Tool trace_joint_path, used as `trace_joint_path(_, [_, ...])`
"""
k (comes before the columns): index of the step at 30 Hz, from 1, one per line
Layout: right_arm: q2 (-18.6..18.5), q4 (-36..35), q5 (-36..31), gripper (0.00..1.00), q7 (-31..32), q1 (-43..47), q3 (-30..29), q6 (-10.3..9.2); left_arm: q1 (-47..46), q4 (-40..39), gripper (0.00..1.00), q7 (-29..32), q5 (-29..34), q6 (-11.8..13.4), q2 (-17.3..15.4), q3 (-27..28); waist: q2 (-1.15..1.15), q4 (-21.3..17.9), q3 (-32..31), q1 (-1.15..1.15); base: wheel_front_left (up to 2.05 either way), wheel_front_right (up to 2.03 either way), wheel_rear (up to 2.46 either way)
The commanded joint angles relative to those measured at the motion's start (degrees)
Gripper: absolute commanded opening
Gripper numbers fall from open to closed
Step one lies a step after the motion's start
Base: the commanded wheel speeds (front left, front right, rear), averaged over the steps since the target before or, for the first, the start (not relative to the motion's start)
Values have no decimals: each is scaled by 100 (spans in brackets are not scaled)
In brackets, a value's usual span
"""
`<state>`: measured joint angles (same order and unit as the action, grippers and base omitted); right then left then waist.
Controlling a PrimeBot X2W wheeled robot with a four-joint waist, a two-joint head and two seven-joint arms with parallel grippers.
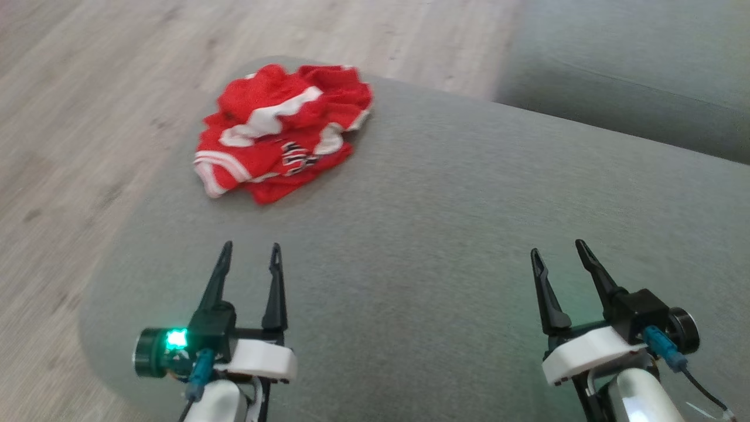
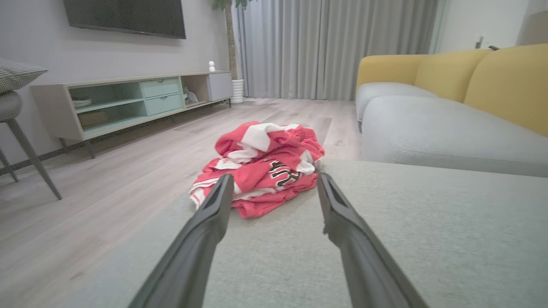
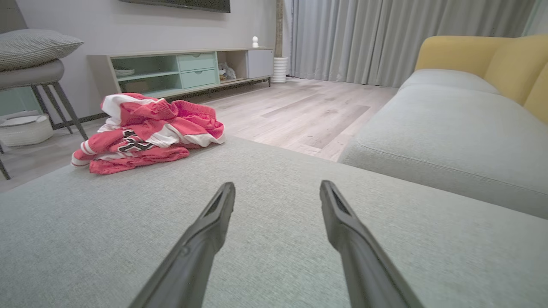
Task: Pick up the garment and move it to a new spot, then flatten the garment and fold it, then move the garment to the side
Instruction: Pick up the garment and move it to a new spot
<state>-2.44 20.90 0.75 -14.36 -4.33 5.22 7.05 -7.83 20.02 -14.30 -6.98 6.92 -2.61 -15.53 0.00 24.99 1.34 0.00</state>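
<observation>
Fingers (image 1: 215, 281) of the left gripper (image 1: 251, 245) stand spread and empty, aimed at the red-and-white jersey (image 1: 281, 132). Those of the right gripper (image 1: 557, 247) are likewise spread and empty, well apart from the cloth. Both grippers hover low over the grey seat cushion (image 1: 445, 246). The jersey lies crumpled in a heap at the far left corner of that cushion, with its outer folds at the rounded edge above the wooden floor (image 1: 88, 117).

Likely faults from this position:
- Push-off. A low, forward approach can shove the heap over the corner onto the floor before the jaws close.
- Partial grasp. The heap is layered, so a shallow pinch may take one fold only, leaving the rest to trail or slip.
- Snagging. Fingertips driven too deep may catch the upholstery together with the cloth.
</observation>
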Motion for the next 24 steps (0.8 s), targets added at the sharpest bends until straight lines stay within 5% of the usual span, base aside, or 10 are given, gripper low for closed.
trace_joint_path(1, [-43,-188,-43,100,-63,-221,133,44,-194,-218,100,-70,66,32,-27,235,0,265,44,0,0,0,0])
trace_joint_path(8, [-43,-322,-246,100,-63,-265,122,44,-511,-684,100,-70,309,77,-56,556,0,292,353,0,0,0,0])
trace_joint_path(15, [-458,-745,-652,100,-63,-774,101,44,-2180,-1116,100,-70,617,-8,-236,725,0,45,1539,0,0,0,0])
trace_joint_path(24, [-1100,-1096,-757,100,-63,-1350,235,44,-4434,1049,100,-10,668,-650,-548,567,0,-305,2685,0,0,0,0])
